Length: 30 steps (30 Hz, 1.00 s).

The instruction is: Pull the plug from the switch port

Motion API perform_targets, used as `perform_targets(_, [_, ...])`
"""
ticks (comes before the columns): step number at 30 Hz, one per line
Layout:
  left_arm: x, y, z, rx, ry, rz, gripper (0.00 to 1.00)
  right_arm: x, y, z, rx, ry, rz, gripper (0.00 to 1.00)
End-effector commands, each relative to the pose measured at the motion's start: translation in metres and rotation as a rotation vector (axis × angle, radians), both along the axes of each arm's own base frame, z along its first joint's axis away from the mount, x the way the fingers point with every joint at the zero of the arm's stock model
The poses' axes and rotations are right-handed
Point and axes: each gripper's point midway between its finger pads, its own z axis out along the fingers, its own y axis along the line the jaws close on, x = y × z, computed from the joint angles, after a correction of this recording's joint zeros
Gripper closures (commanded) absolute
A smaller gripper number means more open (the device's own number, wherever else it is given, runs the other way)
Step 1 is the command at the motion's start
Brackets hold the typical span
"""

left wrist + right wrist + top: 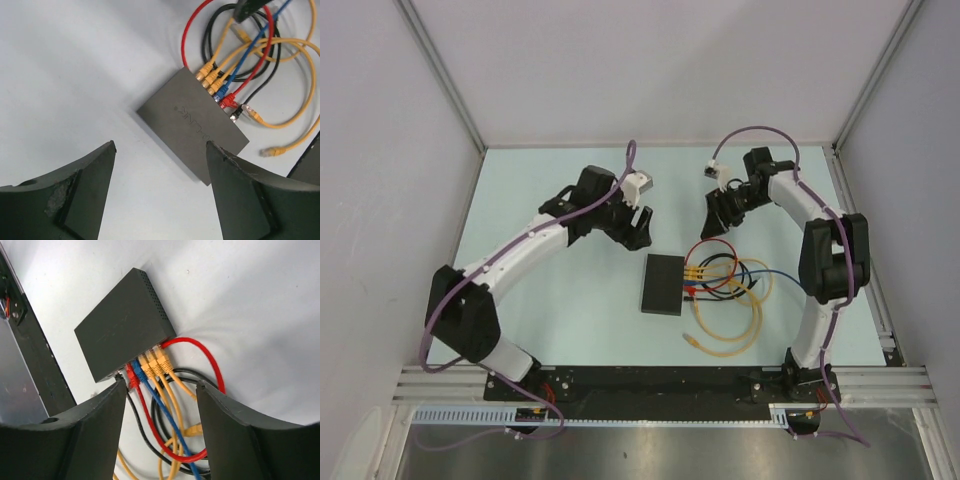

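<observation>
The switch [663, 283] is a flat black box at the table's middle; it also shows in the left wrist view [192, 125] and the right wrist view [122, 325]. Plugs sit in its right edge: three yellow plugs [156, 364], a blue plug [136, 370], a red plug [131, 378] and a black plug [236, 114]. Their cables [735, 285] loop to the right. My left gripper [638, 228] is open and empty, above and behind the switch's left side. My right gripper [717, 215] is open and empty, hovering behind the cables, apart from the plugs.
A loose yellow cable end [692, 340] lies near the front, another [272, 150] beside the switch. A black rail [650, 382] runs along the near edge. Grey walls enclose the table on three sides.
</observation>
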Motion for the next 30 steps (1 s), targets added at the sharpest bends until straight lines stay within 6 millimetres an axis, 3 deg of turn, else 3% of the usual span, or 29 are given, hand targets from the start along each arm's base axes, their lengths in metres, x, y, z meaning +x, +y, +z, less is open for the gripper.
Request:
perform_targets(1, [0.003,-0.001,-0.040,-0.021,0.248,0.160,0.21,-0.004,0.001,-0.025,-0.015,0.110,0.083,0.41])
perform_targets(8, [0.008,-0.001,-0.095,0.028,0.395,0.137,0.25,0.002,0.019,-0.039,-0.031,0.116,0.138,0.42])
perform_targets(13, [0.015,-0.006,-0.104,-0.004,0.429,0.136,0.30,0.000,0.025,-0.047,-0.037,0.090,0.185,0.43])
perform_targets(19, [0.015,-0.007,-0.123,0.013,0.445,0.138,0.38,-0.005,0.035,-0.023,0.012,0.015,0.200,0.43])
perform_targets(30, [0.015,-0.010,-0.143,0.071,0.443,0.138,0.43,-0.019,0.036,-0.062,-0.034,0.099,0.240,0.45])
